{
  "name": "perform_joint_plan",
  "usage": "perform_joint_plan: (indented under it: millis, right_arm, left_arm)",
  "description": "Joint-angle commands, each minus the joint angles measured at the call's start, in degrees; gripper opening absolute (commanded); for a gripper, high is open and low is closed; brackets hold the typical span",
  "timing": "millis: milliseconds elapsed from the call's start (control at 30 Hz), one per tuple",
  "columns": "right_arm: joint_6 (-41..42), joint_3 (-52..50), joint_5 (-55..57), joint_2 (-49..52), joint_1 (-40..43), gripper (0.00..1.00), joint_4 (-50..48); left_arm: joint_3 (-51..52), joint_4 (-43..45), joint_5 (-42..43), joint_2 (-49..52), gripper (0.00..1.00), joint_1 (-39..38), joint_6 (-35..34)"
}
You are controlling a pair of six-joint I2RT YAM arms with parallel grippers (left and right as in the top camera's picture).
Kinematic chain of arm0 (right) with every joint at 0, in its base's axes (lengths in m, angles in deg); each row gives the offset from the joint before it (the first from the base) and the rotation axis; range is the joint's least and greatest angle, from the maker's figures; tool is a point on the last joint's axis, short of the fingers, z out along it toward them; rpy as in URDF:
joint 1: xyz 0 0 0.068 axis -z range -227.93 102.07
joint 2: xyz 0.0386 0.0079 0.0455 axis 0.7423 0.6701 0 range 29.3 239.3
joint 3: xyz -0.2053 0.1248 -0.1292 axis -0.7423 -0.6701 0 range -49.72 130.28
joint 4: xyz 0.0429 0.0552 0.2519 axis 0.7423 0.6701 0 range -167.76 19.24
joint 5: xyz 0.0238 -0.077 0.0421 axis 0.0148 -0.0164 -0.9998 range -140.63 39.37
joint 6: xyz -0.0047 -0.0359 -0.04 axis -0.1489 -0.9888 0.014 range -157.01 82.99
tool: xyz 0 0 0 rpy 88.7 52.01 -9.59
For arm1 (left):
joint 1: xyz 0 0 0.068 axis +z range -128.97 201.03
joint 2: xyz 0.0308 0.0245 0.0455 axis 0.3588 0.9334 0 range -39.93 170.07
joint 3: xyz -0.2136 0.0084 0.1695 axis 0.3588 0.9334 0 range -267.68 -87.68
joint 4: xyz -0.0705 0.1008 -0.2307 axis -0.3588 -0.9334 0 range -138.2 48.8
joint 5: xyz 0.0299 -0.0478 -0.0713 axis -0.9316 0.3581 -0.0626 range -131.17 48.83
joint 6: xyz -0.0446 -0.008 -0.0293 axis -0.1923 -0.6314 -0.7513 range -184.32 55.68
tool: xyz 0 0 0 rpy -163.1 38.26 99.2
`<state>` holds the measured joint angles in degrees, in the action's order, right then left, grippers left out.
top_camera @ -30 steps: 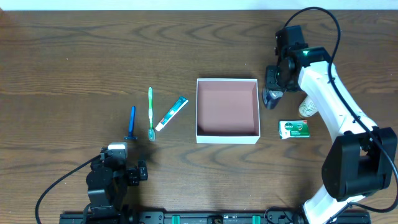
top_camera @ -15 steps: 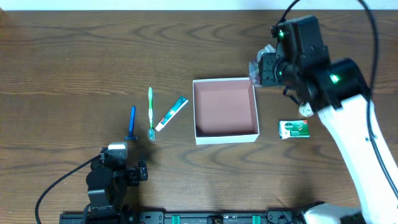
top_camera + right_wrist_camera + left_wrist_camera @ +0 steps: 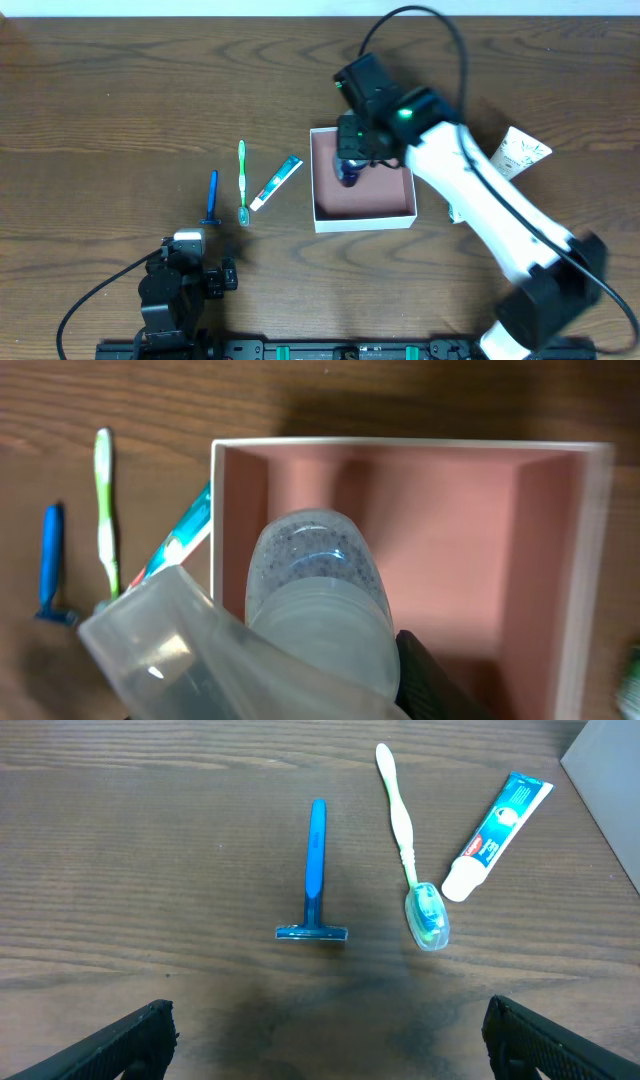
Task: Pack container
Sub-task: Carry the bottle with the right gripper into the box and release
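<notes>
The container (image 3: 388, 192) is a square shallow box with white walls and a pink-brown inside, at the table's middle. My right gripper (image 3: 349, 160) is shut on a clear bottle of speckled grey gel (image 3: 347, 174) and holds it over the box's left part. In the right wrist view the bottle (image 3: 315, 585) fills the foreground above the container's floor (image 3: 450, 560), with one black finger (image 3: 432, 682) beside it. My left gripper (image 3: 187, 275) is open and empty near the front edge, its jaws wide apart (image 3: 330, 1055).
A blue razor (image 3: 212, 197), a green toothbrush (image 3: 242, 180) and a toothpaste tube (image 3: 277, 182) lie left of the container; they also show in the left wrist view, the razor (image 3: 316, 870) nearest. A white packet (image 3: 520, 153) lies at the right.
My right arm has swung left from beside the container's right wall, carrying the bottle over the wall to above the box's inside. The box shifted slightly. The left arm has not moved.
</notes>
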<state>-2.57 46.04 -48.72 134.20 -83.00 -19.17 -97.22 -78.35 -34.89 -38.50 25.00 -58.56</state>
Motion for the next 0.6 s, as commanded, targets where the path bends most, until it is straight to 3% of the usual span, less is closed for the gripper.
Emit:
perform_joint_plan:
  millis: [0,133,333,400,567]
  right_arm:
    - [3.3,0.4,-1.8,3.1,-0.3,0.26,-2.7]
    - [3.3,0.4,-2.4,6.5,-0.6,0.31,-5.8]
    - [-1.6,0.5,-2.1,6.7,-0.6,0.86,-6.5]
    - [-2.4,0.5,-1.8,5.5,-0.4,0.91,-5.4]
    - [-2.4,0.5,5.4,-0.4,-0.3,0.92,0.9]
  left_arm:
    - [0.5,0.0,0.8,-0.1,0.98,0.1,-0.9]
    - [0.5,0.0,0.8,-0.1,0.98,0.1,-0.9]
    - [0.5,0.0,0.8,-0.1,0.98,0.1,-0.9]
    - [0.5,0.0,0.8,-0.1,0.98,0.1,-0.9]
    - [0.5,0.0,0.8,-0.1,0.98,0.1,-0.9]
